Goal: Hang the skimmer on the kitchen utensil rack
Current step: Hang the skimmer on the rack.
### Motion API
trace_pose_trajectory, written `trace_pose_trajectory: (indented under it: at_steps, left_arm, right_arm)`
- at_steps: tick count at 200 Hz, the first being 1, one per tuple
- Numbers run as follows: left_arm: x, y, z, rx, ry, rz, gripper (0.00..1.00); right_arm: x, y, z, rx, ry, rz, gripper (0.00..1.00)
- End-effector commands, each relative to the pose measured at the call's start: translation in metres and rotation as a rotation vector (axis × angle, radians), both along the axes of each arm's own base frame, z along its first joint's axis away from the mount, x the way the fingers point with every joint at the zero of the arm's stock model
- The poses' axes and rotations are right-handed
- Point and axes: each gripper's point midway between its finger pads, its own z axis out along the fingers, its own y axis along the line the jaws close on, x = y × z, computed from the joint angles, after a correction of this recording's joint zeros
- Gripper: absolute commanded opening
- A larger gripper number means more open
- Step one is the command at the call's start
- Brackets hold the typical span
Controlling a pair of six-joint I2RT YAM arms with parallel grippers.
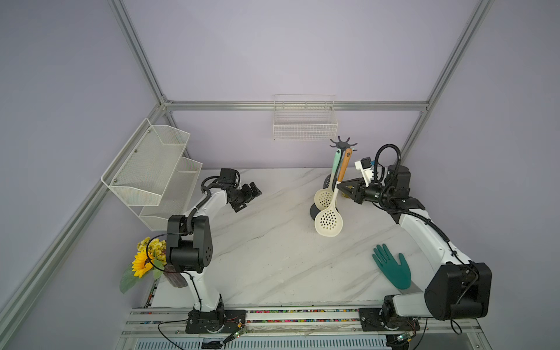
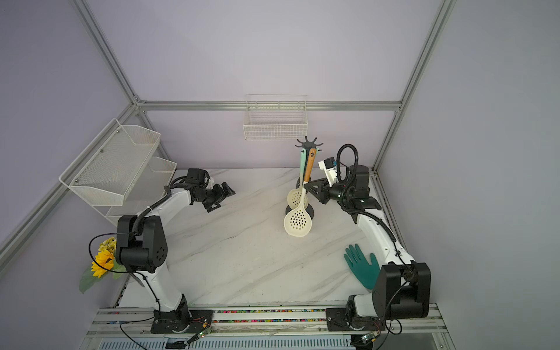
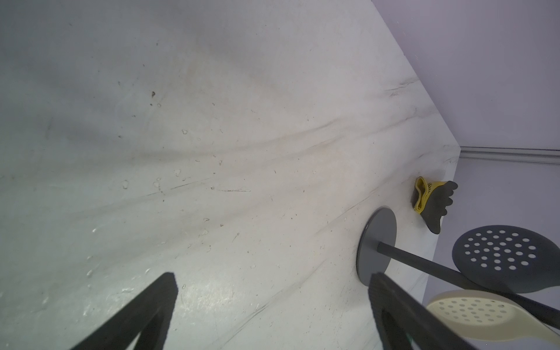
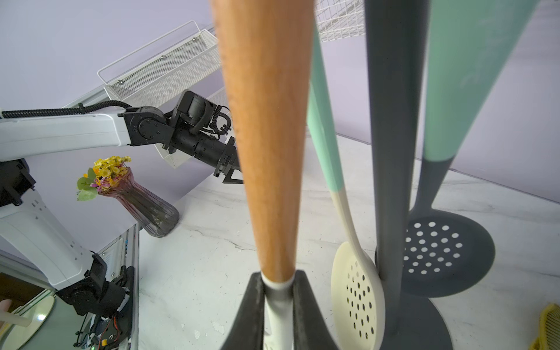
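Note:
The skimmer [image 1: 328, 219] has a cream perforated head and a wooden handle [image 4: 269, 151]. My right gripper [image 1: 339, 185] is shut on its white neck just below the wood, also in the right wrist view [image 4: 278, 291]. It hangs upright beside the kitchen utensil rack [image 1: 343, 144], a dark grey stand with a pole [image 4: 394, 151] and round base [image 3: 378, 242]. The handle's top reaches the hook crown [image 2: 309, 145]; whether it sits on a hook I cannot tell. My left gripper [image 1: 253, 192] is open over bare table at mid-left [image 3: 272, 278].
A mint-handled cream skimmer [image 1: 323, 197] and a dark grey skimmer [image 4: 436, 251] hang on the rack. A green glove [image 1: 392, 268] lies front right and a yellow-black glove [image 3: 433, 200] behind the rack. White wire basket [image 1: 304, 127] on the back wall, mesh shelf [image 1: 154, 169] and flower vase [image 1: 148, 260] left.

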Motion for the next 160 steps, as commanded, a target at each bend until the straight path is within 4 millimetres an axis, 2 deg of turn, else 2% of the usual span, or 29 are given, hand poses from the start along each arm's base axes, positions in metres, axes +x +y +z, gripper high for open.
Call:
trace_pose_trajectory:
  at_steps: [1,52,112,134,143,160]
  left_arm:
    - [0.003,-0.002,0.008,0.005,-0.038,-0.025,1.0]
    - [0.003,-0.002,0.009,0.007,-0.042,-0.029,1.0]
    - [0.002,-0.002,0.01,0.005,-0.043,-0.029,1.0]
    - [0.002,-0.002,0.01,0.006,-0.044,-0.03,1.0]
    - [0.002,-0.002,0.009,0.006,-0.043,-0.03,1.0]
    - [0.002,-0.002,0.01,0.006,-0.044,-0.031,1.0]
  right_arm:
    - [0.002,-0.002,0.006,0.035,-0.016,0.02,0.0]
    - [0.004,-0.005,0.003,0.045,-0.012,-0.009,0.0]
    - [0.01,-0.01,-0.005,0.07,0.002,-0.066,0.24]
    - [0.015,-0.011,-0.007,0.084,0.011,-0.077,0.25]
    - [0.017,-0.011,-0.007,0.089,0.014,-0.082,0.31]
    - [0.021,-0.011,-0.009,0.096,0.019,-0.09,0.33]
